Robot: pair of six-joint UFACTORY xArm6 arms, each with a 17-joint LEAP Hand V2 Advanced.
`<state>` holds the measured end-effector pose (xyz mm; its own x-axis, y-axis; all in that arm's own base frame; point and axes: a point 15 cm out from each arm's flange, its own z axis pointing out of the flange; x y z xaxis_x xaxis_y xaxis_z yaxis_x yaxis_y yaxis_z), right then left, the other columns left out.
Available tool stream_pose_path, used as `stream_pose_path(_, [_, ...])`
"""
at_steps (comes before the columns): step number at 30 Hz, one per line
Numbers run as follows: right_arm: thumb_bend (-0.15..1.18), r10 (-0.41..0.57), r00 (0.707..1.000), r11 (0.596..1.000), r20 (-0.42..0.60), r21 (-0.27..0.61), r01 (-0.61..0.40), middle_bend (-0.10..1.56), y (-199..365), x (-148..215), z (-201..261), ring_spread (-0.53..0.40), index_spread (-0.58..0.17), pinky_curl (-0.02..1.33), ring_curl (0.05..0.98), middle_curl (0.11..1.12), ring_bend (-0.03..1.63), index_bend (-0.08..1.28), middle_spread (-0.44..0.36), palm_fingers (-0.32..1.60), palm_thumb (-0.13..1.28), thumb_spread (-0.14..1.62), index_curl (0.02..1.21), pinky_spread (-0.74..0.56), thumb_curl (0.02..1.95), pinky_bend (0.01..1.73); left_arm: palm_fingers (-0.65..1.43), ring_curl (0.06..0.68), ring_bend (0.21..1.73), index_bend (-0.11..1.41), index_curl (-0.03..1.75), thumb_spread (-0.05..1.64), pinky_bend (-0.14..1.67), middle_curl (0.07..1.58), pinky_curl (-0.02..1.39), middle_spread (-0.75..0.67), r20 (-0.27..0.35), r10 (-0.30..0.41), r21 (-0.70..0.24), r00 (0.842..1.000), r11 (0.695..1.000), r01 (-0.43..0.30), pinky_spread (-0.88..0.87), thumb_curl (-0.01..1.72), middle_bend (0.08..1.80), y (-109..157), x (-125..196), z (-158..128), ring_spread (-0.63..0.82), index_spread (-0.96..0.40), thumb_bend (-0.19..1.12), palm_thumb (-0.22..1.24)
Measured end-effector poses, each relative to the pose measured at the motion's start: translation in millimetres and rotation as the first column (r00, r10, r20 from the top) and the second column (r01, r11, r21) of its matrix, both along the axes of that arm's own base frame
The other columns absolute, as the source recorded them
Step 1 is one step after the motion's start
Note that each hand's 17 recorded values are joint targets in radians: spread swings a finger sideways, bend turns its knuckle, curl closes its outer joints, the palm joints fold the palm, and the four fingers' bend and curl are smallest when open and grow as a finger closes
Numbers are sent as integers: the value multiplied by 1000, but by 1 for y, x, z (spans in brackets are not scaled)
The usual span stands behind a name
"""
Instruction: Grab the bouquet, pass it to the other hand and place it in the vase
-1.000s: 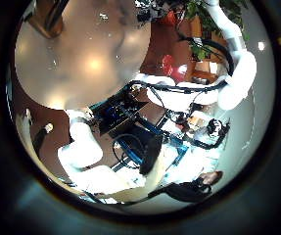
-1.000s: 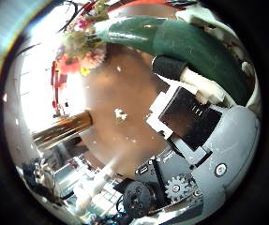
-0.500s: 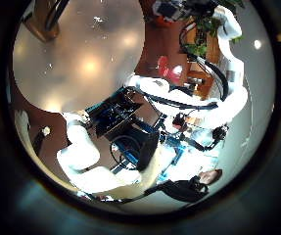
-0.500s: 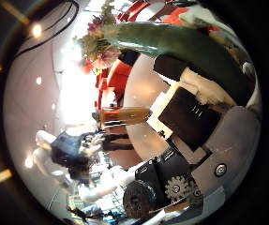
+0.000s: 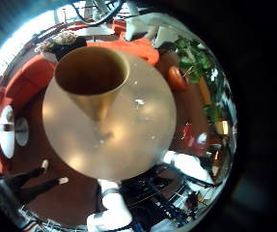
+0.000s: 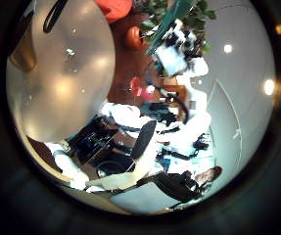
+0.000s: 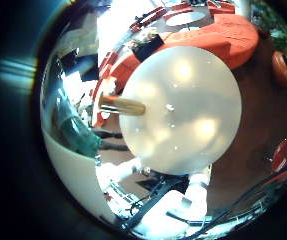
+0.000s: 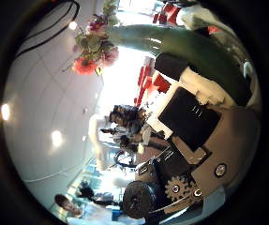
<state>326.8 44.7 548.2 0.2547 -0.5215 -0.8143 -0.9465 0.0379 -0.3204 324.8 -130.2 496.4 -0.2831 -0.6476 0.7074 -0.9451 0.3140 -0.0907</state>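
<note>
In the right thumb side palm view my right hand's fingers (image 8: 195,103) are curled round the bouquet's wrapped stem (image 8: 171,42), with its flowers (image 8: 92,49) pointing away from the palm. The cone-shaped vase (image 5: 90,77) stands upright on the round table (image 5: 148,126), below my left palm. The left hand's fingers (image 5: 27,179) reach out straight and hold nothing. The vase also shows in the right little finger side palm view (image 7: 123,105), at the table's rim (image 7: 198,150). The left thumb side palm view shows the right hand (image 6: 174,61) with the bouquet stem (image 6: 169,22) raised beyond the table (image 6: 52,88).
A curved sofa (image 7: 208,35) stands behind the table. A leafy plant (image 5: 196,58) stands beside the sofa. The floor (image 5: 70,198) runs round the table.
The right hand has turned with the bouquet: its palm view has swung from the table and vase to the room. In the left thumb view the right hand with the bouquet has come closer.
</note>
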Motion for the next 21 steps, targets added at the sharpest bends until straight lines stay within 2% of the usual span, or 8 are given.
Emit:
stream_pose_path(3, [-6,59,998,998,36,34,-60,1356,10,-11,9,-183,-280,751,690,877,1467,1069,-131,1120,1183,939,1068,-179,918,1329,243,193,518,180,357,1070,185,367,287,307,20,14,-134,1000,991,-11,482,275,222,-8,10,22,508,108,-25,102])
stream_pose_path(6, [-6,114,992,990,60,74,-118,1361,19,-23,13,-182,-278,767,689,872,1467,1069,-130,1119,1182,936,1068,-178,935,1319,233,196,530,161,349,1040,196,370,291,304,41,11,-278,999,961,0,473,281,224,-16,19,45,500,127,-27,102])
stream_pose_path(9, [-6,168,983,977,81,121,-177,1362,32,-38,21,-183,-277,777,689,868,1469,1072,-129,1122,1180,933,1068,-178,946,1311,203,199,542,152,338,1008,214,367,301,328,14,-25,-380,1000,925,28,475,284,207,-17,19,60,500,149,-30,96])
stream_pose_path(12, [-8,204,973,959,106,176,-220,1364,44,-49,29,-183,-274,790,688,864,1470,1077,-128,1123,1173,932,1065,-179,955,1303,172,199,550,146,325,983,227,365,309,353,-25,-67,-435,997,899,50,478,291,200,-18,16,67,513,170,-29,97])
stream_pose_path(14, [-7,217,969,955,119,182,-236,1365,53,-58,31,-183,-273,798,687,861,1470,1078,-127,1123,1171,932,1063,-179,961,1298,157,200,555,149,319,969,234,362,312,374,-48,-113,-472,992,878,78,479,294,196,-22,10,73,517,183,-29,96])
stream_pose_path(21, [-7,241,962,948,126,183,-261,1367,76,-76,22,-182,-268,823,686,853,1475,1085,-126,1127,1163,933,1056,-182,980,1279,131,200,569,153,302,932,249,361,320,416,-31,-172,-563,985,817,125,491,309,203,-30,2,96,534,206,-24,124])
